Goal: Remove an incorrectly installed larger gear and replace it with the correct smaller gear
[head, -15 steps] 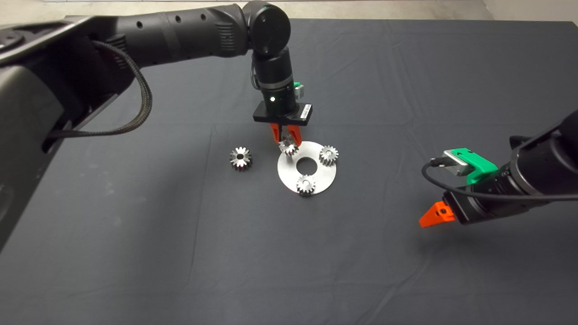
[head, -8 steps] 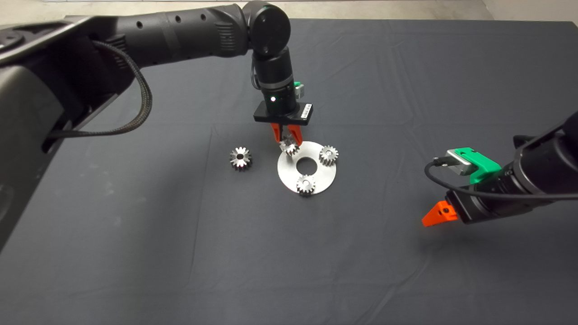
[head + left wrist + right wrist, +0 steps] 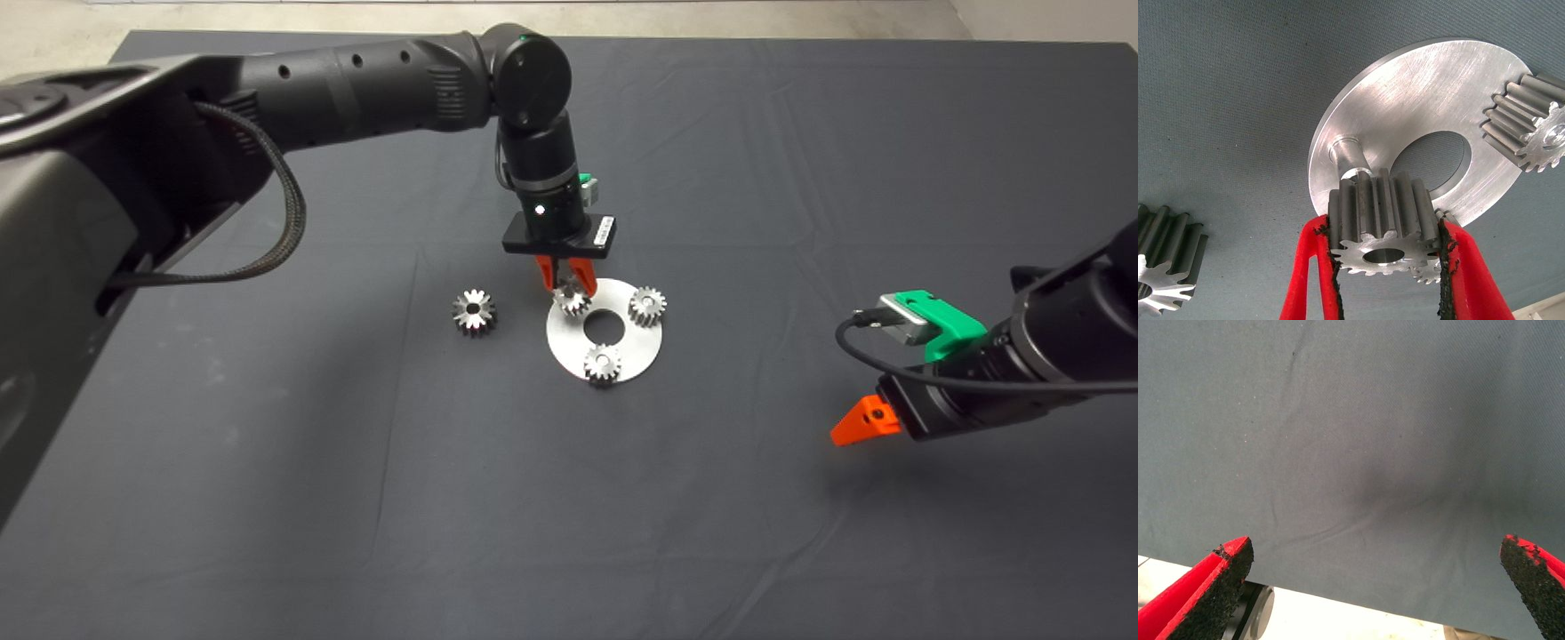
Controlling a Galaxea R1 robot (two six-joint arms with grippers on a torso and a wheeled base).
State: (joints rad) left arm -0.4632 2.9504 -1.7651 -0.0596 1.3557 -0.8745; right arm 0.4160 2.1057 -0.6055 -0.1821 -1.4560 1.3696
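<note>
My left gripper (image 3: 566, 283) is shut on the smaller gear (image 3: 572, 300), a shiny silver one, over the far-left part of the round steel plate (image 3: 636, 342). In the left wrist view the smaller gear (image 3: 1381, 223) sits clamped between the red fingers (image 3: 1305, 280), right beside a bare peg (image 3: 1348, 153) on the plate (image 3: 1418, 87). The larger gear (image 3: 473, 311), darker-faced, lies on the mat left of the plate and shows as the larger gear (image 3: 1165, 260) at the wrist picture's edge. My right gripper (image 3: 858, 425) hangs open at the right, over bare mat.
Two more small gears (image 3: 647, 306) (image 3: 603, 364) stand on the plate around its centre hole (image 3: 607, 326). Both of them (image 3: 1531, 127) show in the left wrist view. The mat's edge and pale floor (image 3: 1338, 623) appear below the right gripper (image 3: 1376, 550).
The left gripper has come down and slightly right with the smaller gear, closer to the plate. The right arm drifted a little right and down, then held still.
</note>
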